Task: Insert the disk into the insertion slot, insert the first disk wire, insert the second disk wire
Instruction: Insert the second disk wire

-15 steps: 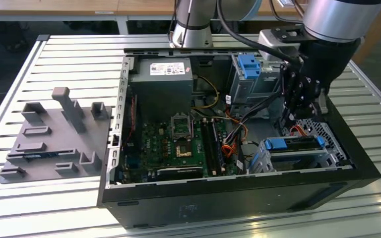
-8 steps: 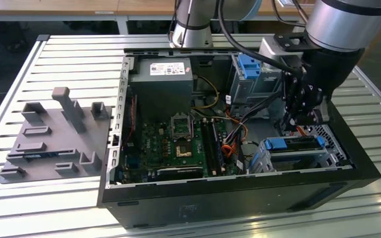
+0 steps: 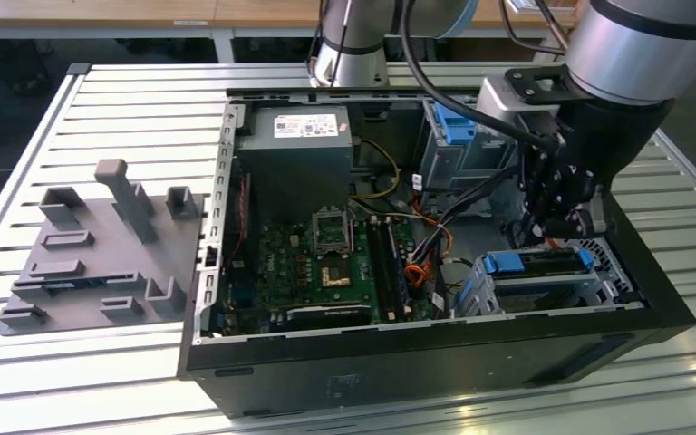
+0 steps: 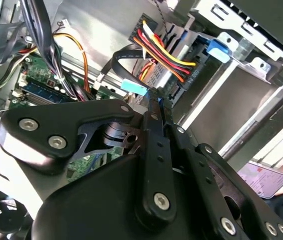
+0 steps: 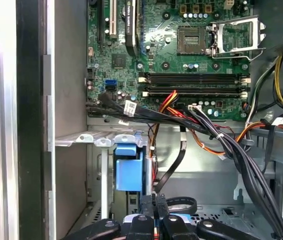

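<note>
- Gripper [image 3: 556, 237]: your end effector hangs inside the open computer case [image 3: 638, 299], just above the drive bay on the exterior view's right. In the second wrist view its black fingers [image 4: 157, 125] are drawn together to a narrow tip on a small light-blue connector [image 4: 134, 87]; the first wrist view shows the fingertips [image 5: 154, 205] pressed together too.
- Disk [image 3: 539, 267]: you find it seated flat in the bay, its bright blue carrier showing at both ends, directly below the gripper.
- Insertion slot [image 3: 608, 281]: low grey perforated cage in the case corner on the exterior view's right, with the disk inside it.
- Wire bundle [image 4: 164, 55]: red, yellow and black leads run into a black plug against the drive's edge in the second wrist view, just beside the light-blue connector.
- Blue tab [image 5: 129, 167]: blue plastic piece on the metal bay, near the fingertips in the first wrist view.
- Motherboard [image 3: 323, 263]: green board on the case floor, with an open processor socket and memory slots.
- Power supply [image 3: 294, 149]: grey box at the far end of the case.
- Grey fixture [image 3: 94, 263]: moulded holder on the slatted table [image 3: 142, 100], well apart from the case on the exterior view's left.
</note>
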Available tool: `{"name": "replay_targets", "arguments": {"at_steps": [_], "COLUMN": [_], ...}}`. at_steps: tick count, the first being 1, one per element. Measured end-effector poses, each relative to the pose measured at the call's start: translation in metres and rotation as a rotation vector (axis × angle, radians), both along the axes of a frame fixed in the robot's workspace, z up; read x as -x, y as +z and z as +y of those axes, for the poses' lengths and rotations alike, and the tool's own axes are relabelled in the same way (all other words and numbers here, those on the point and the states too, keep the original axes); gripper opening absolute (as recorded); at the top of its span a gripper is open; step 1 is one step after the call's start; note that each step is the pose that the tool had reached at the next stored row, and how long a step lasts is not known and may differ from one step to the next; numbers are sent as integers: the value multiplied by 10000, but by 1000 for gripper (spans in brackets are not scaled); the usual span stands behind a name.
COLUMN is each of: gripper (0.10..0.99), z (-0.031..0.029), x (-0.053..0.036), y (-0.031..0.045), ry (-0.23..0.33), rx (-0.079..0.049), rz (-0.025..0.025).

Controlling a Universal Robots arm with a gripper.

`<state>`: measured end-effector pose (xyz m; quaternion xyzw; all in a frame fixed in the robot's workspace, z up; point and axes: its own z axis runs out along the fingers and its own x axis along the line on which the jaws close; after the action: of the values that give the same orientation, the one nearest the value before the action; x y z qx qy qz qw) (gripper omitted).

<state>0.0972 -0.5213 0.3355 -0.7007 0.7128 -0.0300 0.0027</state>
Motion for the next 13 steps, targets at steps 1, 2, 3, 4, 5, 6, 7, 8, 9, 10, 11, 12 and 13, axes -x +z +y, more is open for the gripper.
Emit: {"name": "replay_targets", "arguments": {"at_steps": [1, 2, 3, 4, 5, 6, 7, 8, 9, 10, 11, 12, 13], "gripper": [145, 145, 145, 145, 145, 145, 145, 145, 145, 145, 145, 145, 145], "z": [-12, -25, -38, -50, -64, -79, -91, -101, -109, -113, -116, -119, -121], "x": [0, 0, 0, 0, 0, 0, 0, 0, -1, -7, -14, -24, -31], "y": [0, 0, 0, 0, 0, 0, 0, 1, 1, 0, 0, 0, 0], "ry": [0, -1, 0, -1, 0, 0, -1, -1, 0, 1, 0, 0, 0], "rx": [-17, -43, -77, -116, -164, -203, -218, -220, -220, -221, -222, -221, -221], "rz": [0, 0, 0, 0, 0, 0, -1, 0, 0, 0, 0, 1, 1]}}
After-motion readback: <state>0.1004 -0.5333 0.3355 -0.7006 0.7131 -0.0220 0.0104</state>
